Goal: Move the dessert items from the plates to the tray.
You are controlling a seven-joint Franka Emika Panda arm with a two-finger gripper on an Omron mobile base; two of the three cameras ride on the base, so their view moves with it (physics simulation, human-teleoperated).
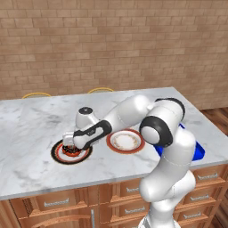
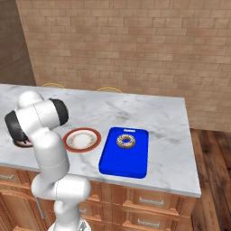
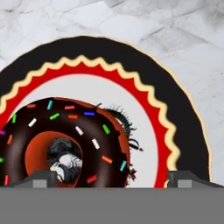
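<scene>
item: chocolate donut (image 3: 65,144), small ring with dark icing, coloured sprinkles and a reddish-orange edge and inner wall. location: lying flat on the black-and-red plate (image 3: 175,127), off centre toward one side of the plate's white field, over its dark central pattern. that plate sits on the marble counter (image 1: 31,129) at the arm's far reach to its left.

item: pale donut (image 2: 126,141), whitish glaze, lying flat on the blue tray (image 2: 124,167); this half of the job looks done. the cream plate (image 2: 81,139) between the other plate and the tray is bare.

tool: gripper (image 1: 69,144), lowered over the black-and-red plate, pointing down at the donut. in the hand view the two finger tips (image 3: 43,179) stand wide apart, one at each lower corner, with only about the right half of the ring lying between them and nothing pinched; jaws read as spread and empty.

handling, by judgement: light, soft and crushable; icing likely tacky rather than slippery, so grip should hold with mild force. hard closing would dent the ring or crack the icing. rigid only in a loose sense; expect slight give.

where to take hold: across the outer edge of the ring, fingers on opposite sides, low enough to catch the cake body and not just the iced top. alternative is one finger through the hole and one outside, pinching a single wall. the plate is shallow, so finger tips may touch it before seating.

risk: the donut lies to one side of the gripper's centre line, so closing may push it across the plate.
</scene>
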